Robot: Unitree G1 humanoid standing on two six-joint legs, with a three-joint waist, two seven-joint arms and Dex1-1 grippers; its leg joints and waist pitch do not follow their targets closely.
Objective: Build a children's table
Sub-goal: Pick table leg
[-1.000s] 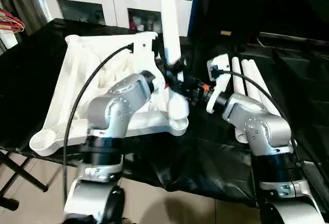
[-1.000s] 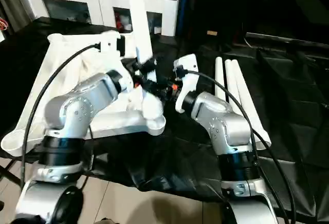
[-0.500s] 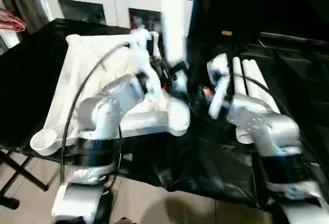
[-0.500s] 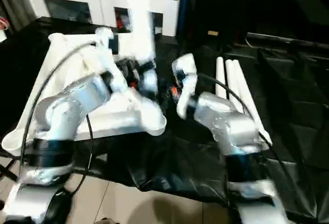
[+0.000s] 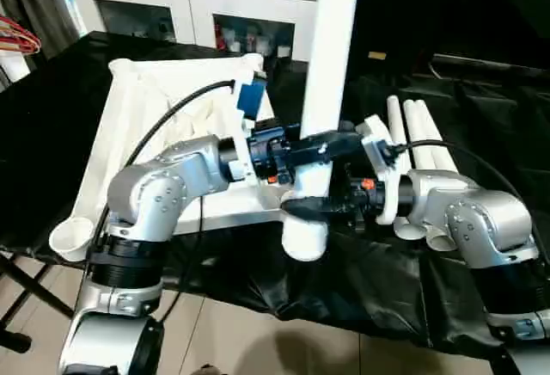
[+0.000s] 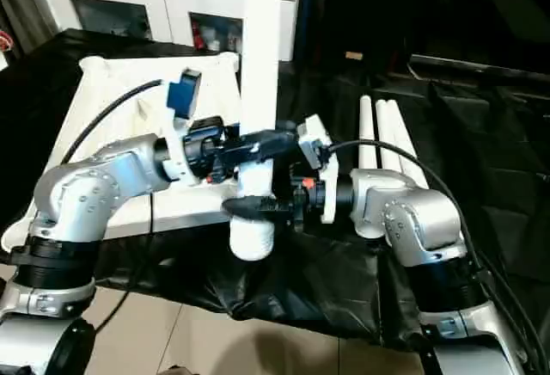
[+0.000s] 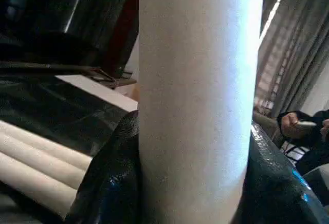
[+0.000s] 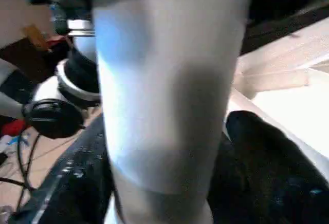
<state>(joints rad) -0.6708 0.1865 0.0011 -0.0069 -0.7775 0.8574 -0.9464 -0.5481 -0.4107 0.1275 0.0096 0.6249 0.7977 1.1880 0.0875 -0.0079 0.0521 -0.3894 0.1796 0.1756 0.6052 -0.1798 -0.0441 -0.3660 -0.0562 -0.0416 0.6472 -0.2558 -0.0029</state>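
My left gripper (image 5: pixel 322 145) jaws grasp the white leg (image 5: pixel 325 91) upright. My right gripper (image 5: pixel 314 207) jaws sit around it lower down; I cannot tell if they squeeze.

The upright table leg (image 5: pixel 325 91) looks like smooth matt white plastic, as do the ribbed tabletop (image 5: pixel 163 134) and the spare legs (image 5: pixel 418 130). Glossy, wrinkled black sheeting covers the worktop (image 5: pixel 378 272). The forearms (image 5: pixel 163 190) are brushed silver metal; the left end effector's fingers (image 7: pixel 110 183) shine black.
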